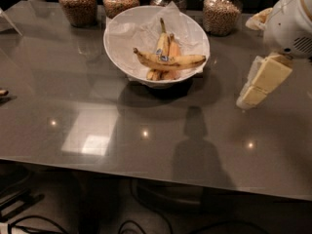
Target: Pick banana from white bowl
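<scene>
Camera view: white bowl (115, 57) sits toward 12 o'clock on the grey table (146, 130), just in front of a row of grain jars (78, 4). It's lined w/ crumpled paper (131, 30), prob. to cushion the fruit. The banana (178, 62) lies on top of the pile, crosswise over straighter bananas (163, 43) that run approx. 12-to-6, so it looks like the easiest one to lift out. Its long axis runs approx. 9-to-3, curve sagging toward 6, one dark tip at 9 near the bowl's left wall, the other at 3 by the right rim; blue sticker faces up near mid-length. The gripper (252, 94) hangs at 3 o'clock from the bowl, well apart, above bare tabletop, angled down toward 7. It's open. The banana isn't in it.
</scene>
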You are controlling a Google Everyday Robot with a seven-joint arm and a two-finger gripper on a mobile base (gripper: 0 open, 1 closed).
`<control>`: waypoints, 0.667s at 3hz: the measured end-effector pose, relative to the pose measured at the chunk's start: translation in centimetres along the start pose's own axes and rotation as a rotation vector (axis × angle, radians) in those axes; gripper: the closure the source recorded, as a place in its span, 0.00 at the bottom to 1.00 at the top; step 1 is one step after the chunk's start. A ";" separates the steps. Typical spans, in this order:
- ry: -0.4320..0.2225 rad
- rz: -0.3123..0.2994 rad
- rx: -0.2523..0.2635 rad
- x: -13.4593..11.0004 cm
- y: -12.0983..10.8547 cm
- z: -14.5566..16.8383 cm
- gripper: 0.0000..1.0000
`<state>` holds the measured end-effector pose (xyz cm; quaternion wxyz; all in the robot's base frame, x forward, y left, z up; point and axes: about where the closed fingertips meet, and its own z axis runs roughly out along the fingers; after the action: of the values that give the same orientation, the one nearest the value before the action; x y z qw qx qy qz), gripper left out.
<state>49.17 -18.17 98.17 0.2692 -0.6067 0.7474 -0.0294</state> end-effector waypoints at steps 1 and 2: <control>-0.118 -0.035 0.061 -3.9 -2.9 1.7 0.00; -0.226 -0.091 0.092 -8.8 -5.1 3.4 0.00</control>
<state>56.25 -10.37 100.38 0.3777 -0.6265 0.6817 -0.0072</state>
